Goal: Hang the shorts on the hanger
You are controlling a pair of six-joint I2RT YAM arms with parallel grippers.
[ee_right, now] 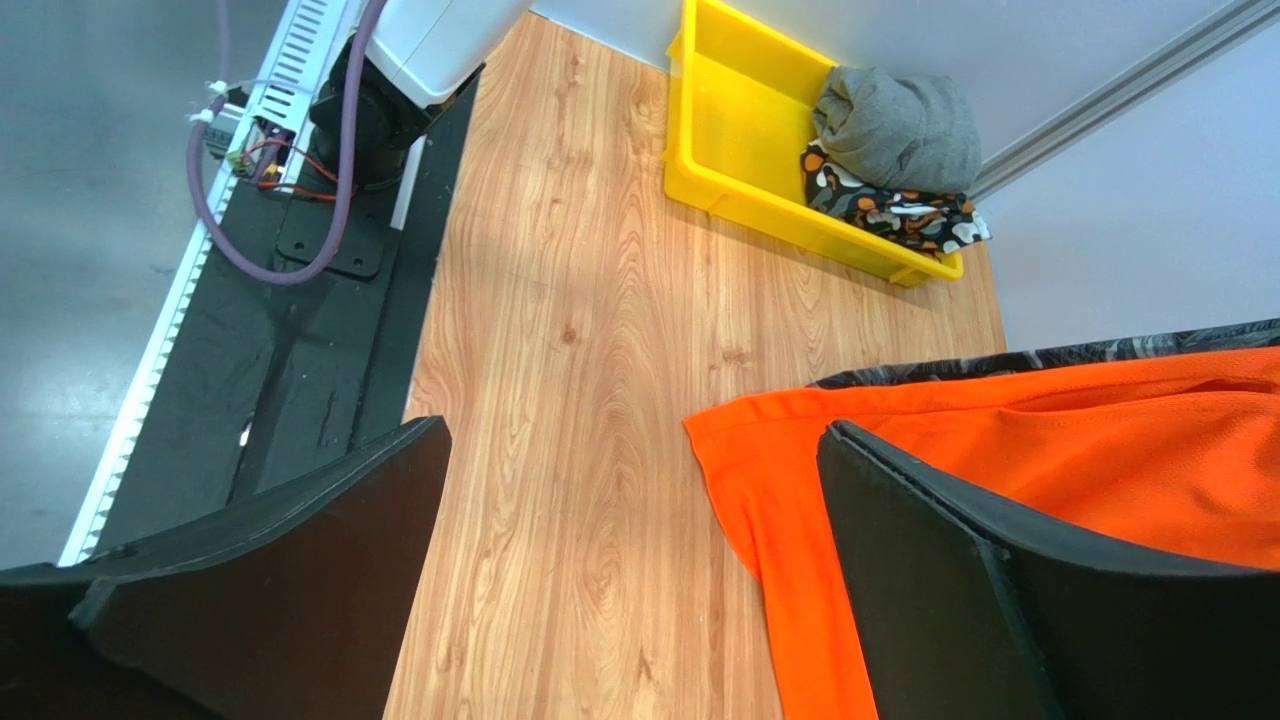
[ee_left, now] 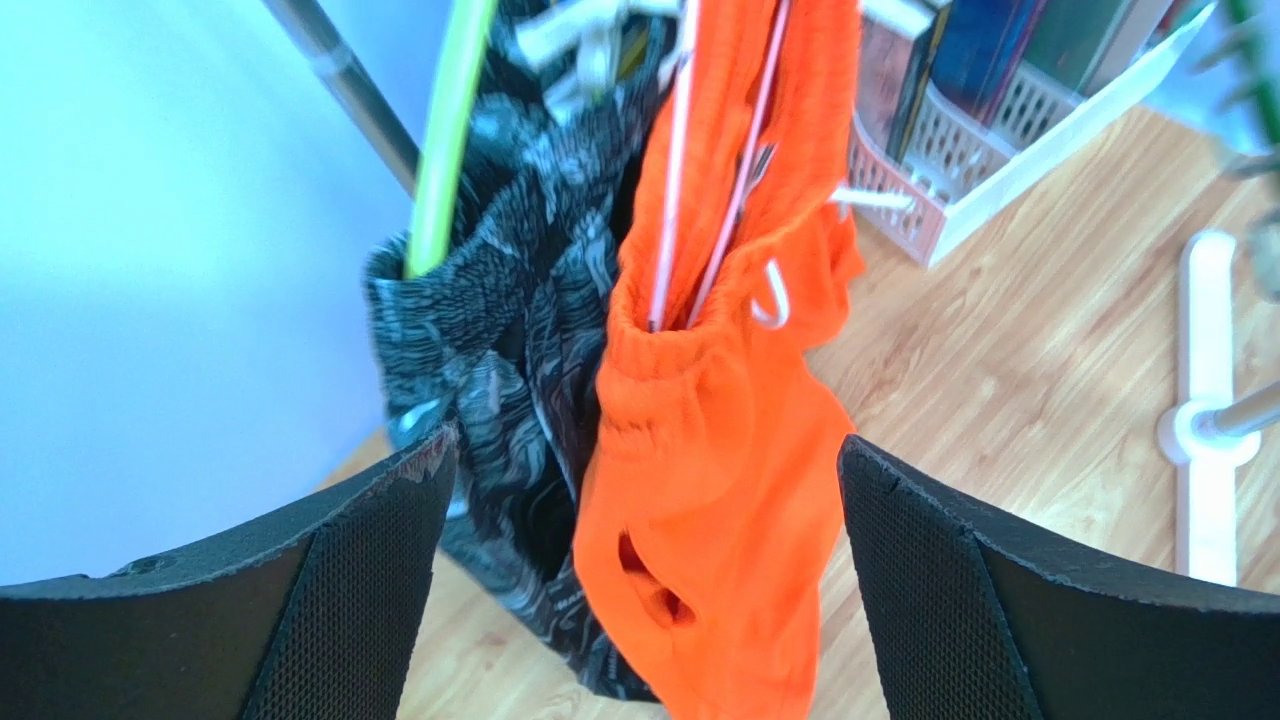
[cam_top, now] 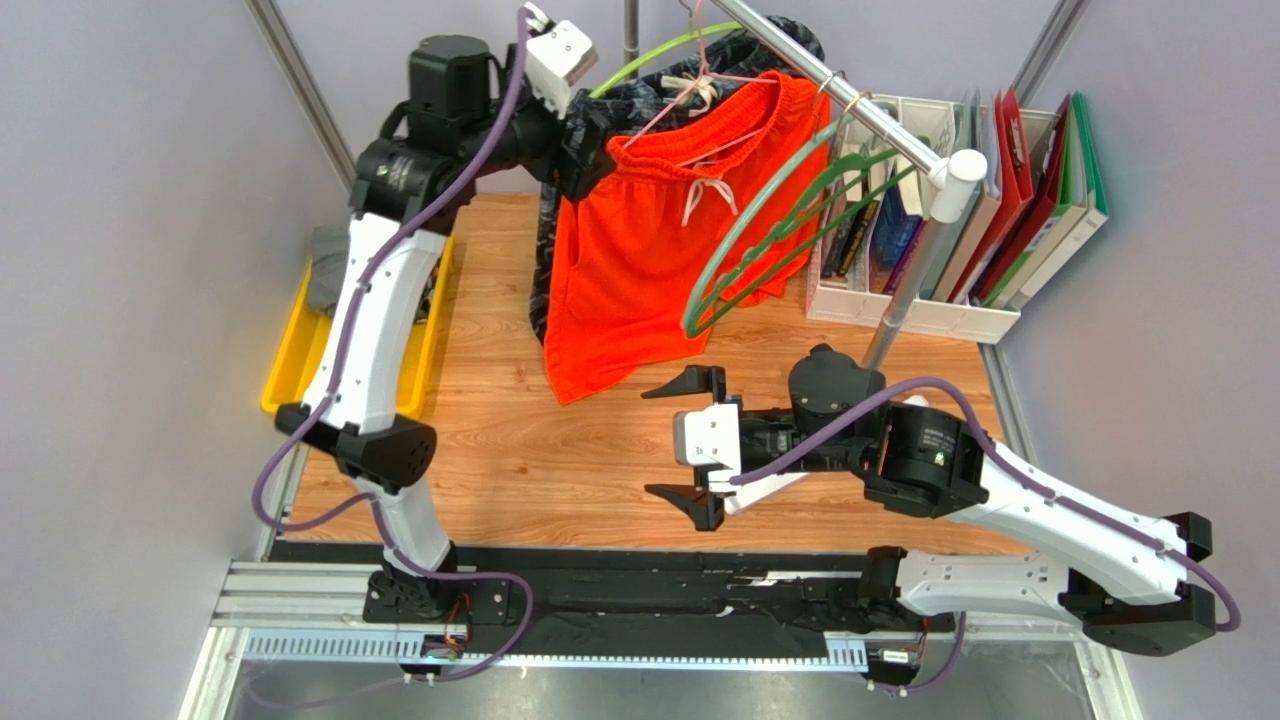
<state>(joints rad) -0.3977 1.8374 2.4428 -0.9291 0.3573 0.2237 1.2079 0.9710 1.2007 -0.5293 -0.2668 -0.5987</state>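
Top external view: the shorts [cam_top: 646, 255], bright orange-red with a gathered elastic waist and a dangling white drawstring, hang on the thin pink hanger [ee_left: 670, 180] from the metal rail [cam_top: 842, 83], with their hem over the wooden desk [cam_top: 496, 435]. A black patterned garment [ee_left: 496, 345] hangs just beside them. The left end effector [ee_left: 643, 450] gapes wide near the waistband, gripping nothing. The right end effector [cam_top: 669, 443] spreads wide and empty over the desk near the hem.

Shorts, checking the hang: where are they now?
Top view, back centre: the shorts hang on the pink hanger from the rail, between the black patterned garment and a green hanger.
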